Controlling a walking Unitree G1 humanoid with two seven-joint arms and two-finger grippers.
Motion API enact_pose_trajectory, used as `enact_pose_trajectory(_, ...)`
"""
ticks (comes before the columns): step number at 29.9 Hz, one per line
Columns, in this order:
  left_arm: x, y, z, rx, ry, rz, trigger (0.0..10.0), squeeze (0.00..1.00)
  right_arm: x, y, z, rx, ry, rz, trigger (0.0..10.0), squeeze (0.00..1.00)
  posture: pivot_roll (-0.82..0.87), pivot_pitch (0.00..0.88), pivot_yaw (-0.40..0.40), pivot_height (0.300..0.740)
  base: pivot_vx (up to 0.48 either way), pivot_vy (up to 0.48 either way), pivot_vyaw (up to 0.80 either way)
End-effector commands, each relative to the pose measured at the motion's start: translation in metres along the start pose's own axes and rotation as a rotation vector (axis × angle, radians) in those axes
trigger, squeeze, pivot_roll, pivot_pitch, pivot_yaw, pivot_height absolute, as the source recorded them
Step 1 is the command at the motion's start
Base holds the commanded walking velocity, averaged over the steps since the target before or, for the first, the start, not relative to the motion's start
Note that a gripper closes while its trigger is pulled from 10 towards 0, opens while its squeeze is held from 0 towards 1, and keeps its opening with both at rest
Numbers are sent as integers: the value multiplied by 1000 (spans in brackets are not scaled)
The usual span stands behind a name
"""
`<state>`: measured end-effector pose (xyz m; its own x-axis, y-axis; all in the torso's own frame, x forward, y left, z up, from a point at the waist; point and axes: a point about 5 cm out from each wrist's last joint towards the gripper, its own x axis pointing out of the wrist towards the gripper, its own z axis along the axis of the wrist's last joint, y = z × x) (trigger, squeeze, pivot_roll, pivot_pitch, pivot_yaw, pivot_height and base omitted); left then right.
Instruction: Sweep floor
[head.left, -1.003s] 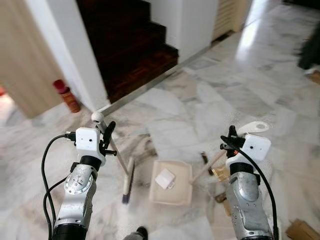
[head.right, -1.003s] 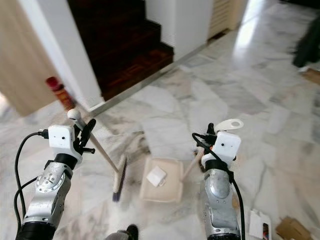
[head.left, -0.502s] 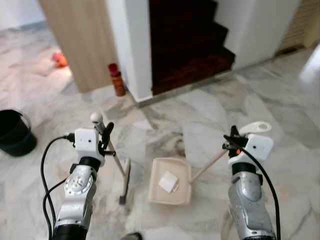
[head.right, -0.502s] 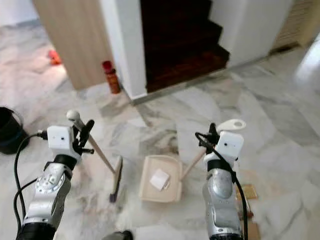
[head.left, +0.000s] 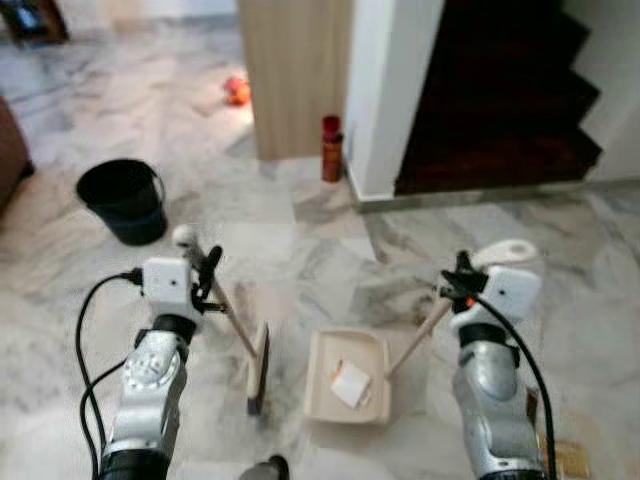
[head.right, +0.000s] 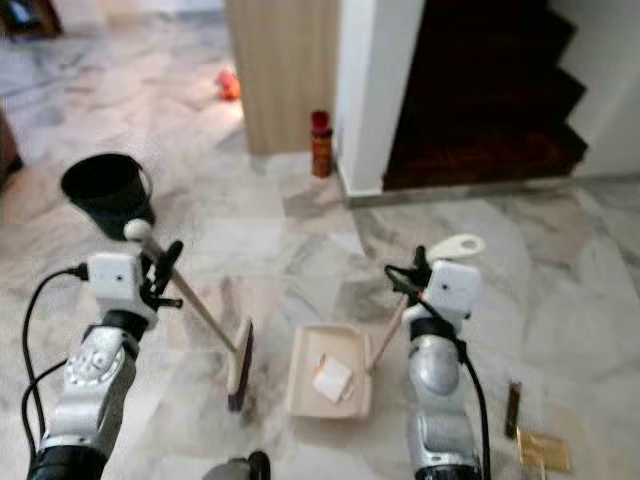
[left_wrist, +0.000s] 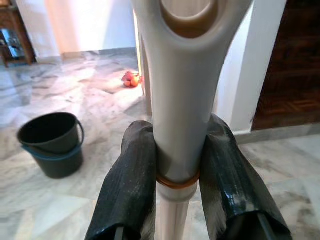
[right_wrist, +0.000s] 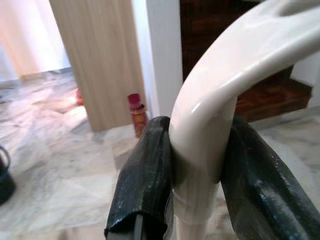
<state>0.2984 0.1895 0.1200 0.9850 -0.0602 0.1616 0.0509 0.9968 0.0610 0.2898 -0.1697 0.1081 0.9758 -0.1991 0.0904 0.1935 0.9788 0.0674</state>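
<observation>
Here, a marble floor (head.left: 300, 230) with grey veins spreads out below the robot's head camera. The left tool (head.left: 207, 281) grips the pale handle of a broom (head.left: 257, 360), its two black fingers (left_wrist: 131, 185) pressed against either side of the shaft just below the rounded end. The handle slants down and to the right from the tool to the broom head, which rests on the floor near the robot, left of centre. The right tool (head.left: 459, 283) is closed around the looped white handle of a dustpan (head.left: 347, 378), and its fingers (right_wrist: 147, 175) clamp the handle from both sides. That handle slants down and to the left to the cream pan, which sits flat on the floor just right of the broom head. A small white piece of paper (head.left: 351, 383) lies inside the pan.

Farther off on the left, a black bucket (head.left: 124, 199) stands on the floor. Beyond the middle, a red bottle (head.left: 331, 149) stands against the foot of a white pillar (head.left: 385, 90), next to a light wood panel (head.left: 293, 70). To the right of the pillar, dark wooden stairs (head.left: 500, 110) rise away. A small orange object (head.left: 237, 90) lies on the far floor to the left of the panel, too blurred to identify.
</observation>
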Motion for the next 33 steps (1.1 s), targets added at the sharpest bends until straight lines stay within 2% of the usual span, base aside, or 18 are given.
enact_pose_trajectory(1, 2, -4, 9, 3, -42, -21, 10000, 0, 2, -3, 8, 17, -34, -12, 10000, 0, 22, 118, -4, 740, 0, 0, 0)
enact_pose_trajectory(11, 0, -4, 8, -4, -39, -26, 10000, 0, 1, -1, 7, 17, -32, -1, 10000, 0, 24, 113, -2, 740, 0, 0, 0)
enact_pose_trajectory(25, 0, -5, 7, -6, -31, -30, 10000, 0, 1, 0, 7, 16, -33, 10, 10000, 0, 24, 99, -4, 740, 0, 0, 763)
enact_pose_trajectory(33, 0, -4, 7, -7, -32, -26, 10000, 0, 1, 0, 6, 27, -26, 10, 10000, 0, 23, 96, -4, 740, 0, 0, 0)
